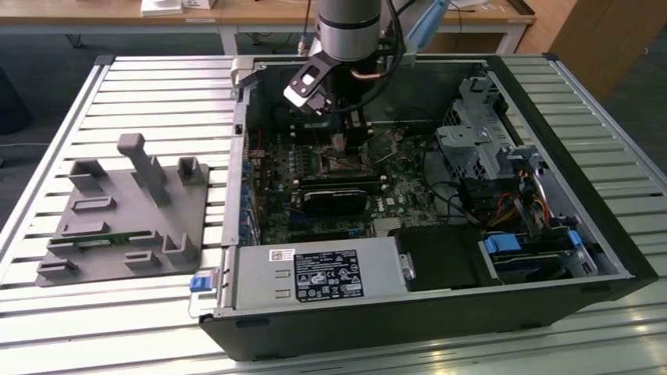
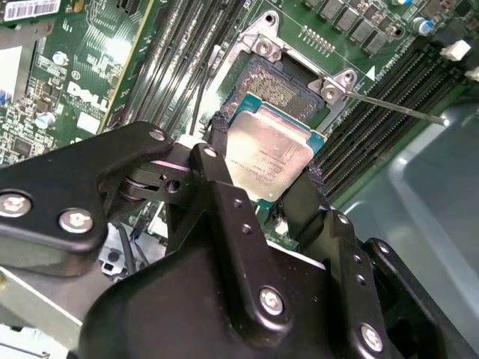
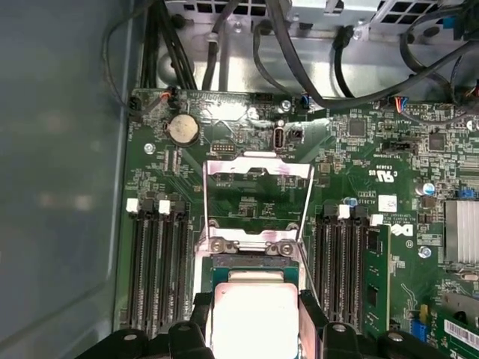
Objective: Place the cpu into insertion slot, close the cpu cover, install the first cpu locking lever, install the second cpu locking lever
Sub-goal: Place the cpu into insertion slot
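Second wrist view shows the step plainly: the black two-fingered end effector [image 2: 266, 153] is clamped on the small flat square cpu with its silver-grey metal face [image 2: 278, 142], one finger on each of two opposite edges. It holds the chip just over the square black-framed insertion slot [image 2: 273, 84] on the green circuit board [image 2: 45, 90]. Part of the slot's dark pin field lies uncovered beyond one edge of the chip, so I judge it not seated; whether it touches the frame I cannot tell. In the first wrist view the thin silver-grey windowed cpu cover [image 3: 258, 158] stands swung open, clear of the slot. Doing this well means keeping the chip level, squaring its corners to the frame, lowering straight without sliding across the pins, and letting go only once it sits flat
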Tool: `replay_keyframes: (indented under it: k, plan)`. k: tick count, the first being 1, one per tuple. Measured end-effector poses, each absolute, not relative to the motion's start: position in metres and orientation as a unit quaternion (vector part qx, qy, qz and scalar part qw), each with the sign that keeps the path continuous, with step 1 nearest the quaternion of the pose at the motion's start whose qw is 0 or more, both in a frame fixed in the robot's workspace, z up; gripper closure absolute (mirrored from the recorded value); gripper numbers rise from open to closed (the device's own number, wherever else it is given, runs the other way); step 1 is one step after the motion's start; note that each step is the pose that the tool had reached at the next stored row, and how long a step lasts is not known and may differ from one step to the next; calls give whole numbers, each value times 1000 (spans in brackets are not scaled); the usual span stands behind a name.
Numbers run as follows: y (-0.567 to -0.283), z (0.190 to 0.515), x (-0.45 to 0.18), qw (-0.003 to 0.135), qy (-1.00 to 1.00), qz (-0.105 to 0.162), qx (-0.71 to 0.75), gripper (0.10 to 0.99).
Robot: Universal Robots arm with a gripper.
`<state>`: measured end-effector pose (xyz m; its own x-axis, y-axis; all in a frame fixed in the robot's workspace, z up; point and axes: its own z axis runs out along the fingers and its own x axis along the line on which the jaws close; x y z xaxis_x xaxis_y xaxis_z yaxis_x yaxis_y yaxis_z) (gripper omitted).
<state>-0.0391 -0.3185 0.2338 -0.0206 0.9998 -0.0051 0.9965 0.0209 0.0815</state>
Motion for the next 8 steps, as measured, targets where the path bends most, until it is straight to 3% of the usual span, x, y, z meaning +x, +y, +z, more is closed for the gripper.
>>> replay_keyframes:
  k: [8]
  plan:
    - [-318, 222, -40, 30, 714, 27, 699, 545]
